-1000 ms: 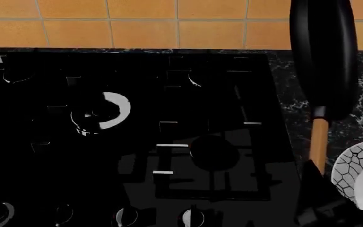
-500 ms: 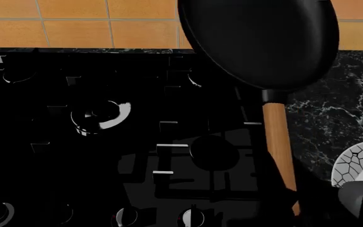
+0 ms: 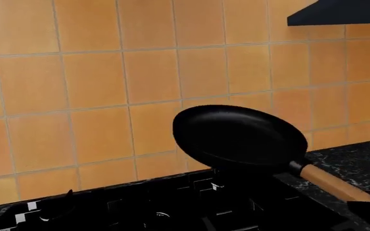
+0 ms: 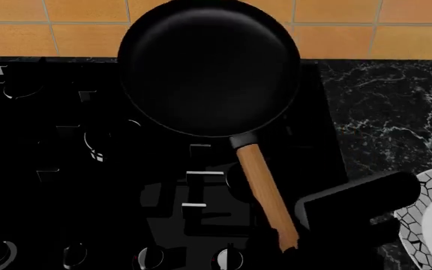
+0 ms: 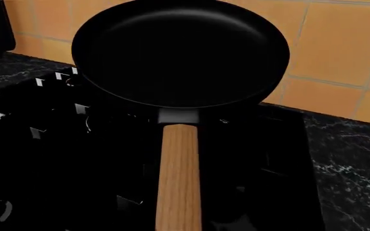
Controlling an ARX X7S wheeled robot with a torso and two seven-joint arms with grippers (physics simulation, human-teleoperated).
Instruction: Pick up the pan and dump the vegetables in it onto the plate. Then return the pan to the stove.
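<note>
Since the earlier frames the pan had swung from an edge-on, tipped attitude over the counter at the right to a level, open-side-up attitude above the stove, its bowl now over the rear of the cooktop near the tiled wall. The pan was empty in all three views; no eggplant was visible anywhere, and only a sliver of the plate showed at the right edge of the head view, on the dark marbled counter beside the stove. The right gripper sat at the outer end of the wooden handle and, judged from the pan being carried clear of the grates, was clamped on it, though the jaws themselves were largely dark and hard to make out. The left gripper did not appear in any view, so its state could not be told. The dumping step appeared complete and the return of the pan was in hand. The next move would call for lowering the pan squarely onto a burner grate, keeping it level, then releasing the handle only once the base was seated and withdrawing clear of it.
</note>
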